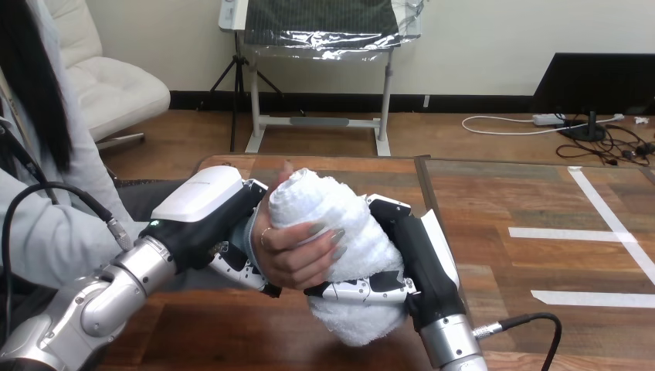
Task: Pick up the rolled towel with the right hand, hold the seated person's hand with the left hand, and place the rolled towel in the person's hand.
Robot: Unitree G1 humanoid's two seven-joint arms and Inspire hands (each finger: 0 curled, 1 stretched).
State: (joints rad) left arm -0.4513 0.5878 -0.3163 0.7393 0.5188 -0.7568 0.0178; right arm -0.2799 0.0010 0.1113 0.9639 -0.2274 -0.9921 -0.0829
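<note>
— Wooden tabletop (pixel 494 193), brown planks, with white tape strips (pixel 571 232) stuck on it at the right. What is going on near the middle?

— All three hands meet there, round a white rolled towel (pixel 344 220) of fluffy cloth. It stands roughly on end, with its top leaning towards the left and far side.

— Who has it?

— Both of them. The robot's right hand (pixel 421 259) lies against the towel's right side. Its fingers (pixel 359 288) curl across the near, lower part of the roll, so it is gripping the towel. The person's hand (pixel 297 251) comes in from the left, and its fingers wrap over the middle of the roll.

— And the robot's other one?

— The left hand (pixel 202 207) sits on the left with its white-shelled back turned up, right against the back of the person's hand. Its fingers (pixel 235 267) curl under the person's hand close to the wrist, closed round it.

— Is the towel resting on the tabletop?

— Its lower end hangs below the right hand's fingers, close over the wood, but I cannot tell whether it touches.
</note>
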